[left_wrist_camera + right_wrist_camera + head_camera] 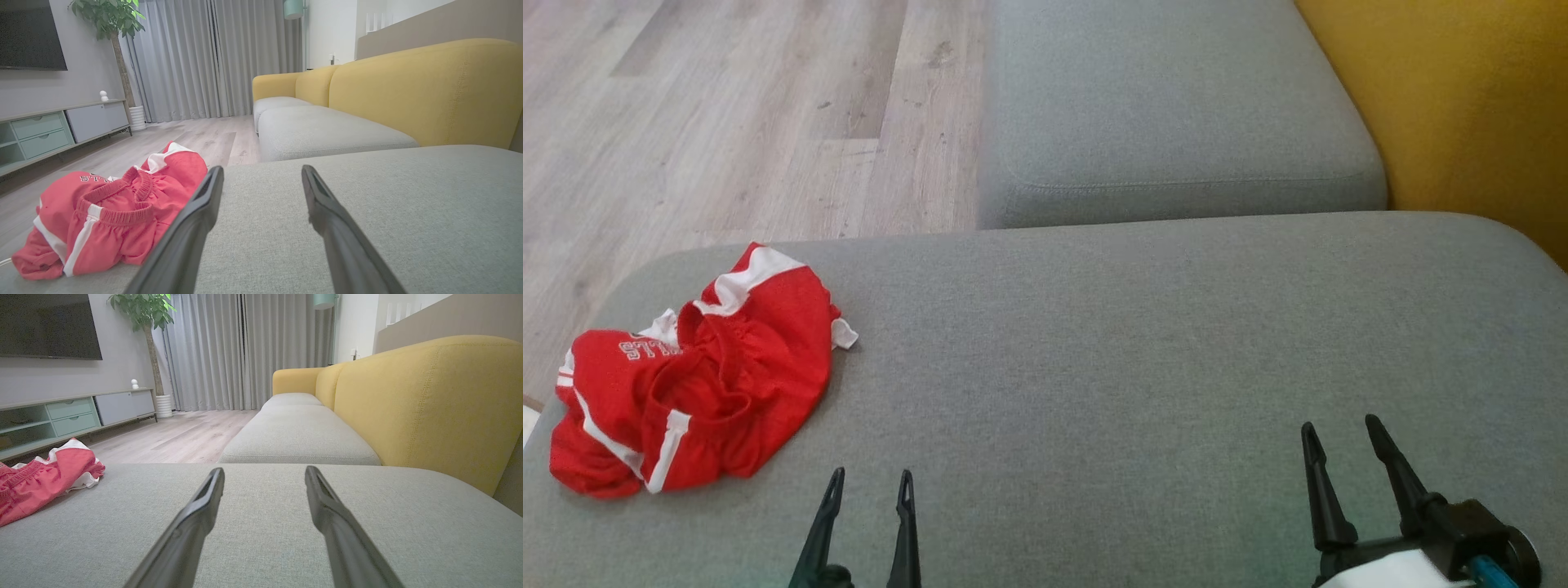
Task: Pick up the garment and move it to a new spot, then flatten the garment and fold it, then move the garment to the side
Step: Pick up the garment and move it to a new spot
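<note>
Nearest the camera, the left gripper (872, 474) and the right gripper (1339, 422) both hover low over the grey seat cushion (1135, 367), fingers spread wide and holding nothing. The left one points past the garment's near edge, while the right is well apart from it. Further out, at the cushion's left end near the edge, lies the garment, a pair of red shorts (703, 376) with white side stripes, crumpled in a heap with the elastic waistband turned up. By the look of it no step is done: the pick-up, the move to a new spot, flattening, folding and setting aside all remain. White lettering on the cloth is partly folded under; only something like "LLS" shows, upside down from the head view. Beyond lie a second grey cushion (1168, 106), the yellow backrest (1462, 98) and the wooden floor (727, 122).
</note>
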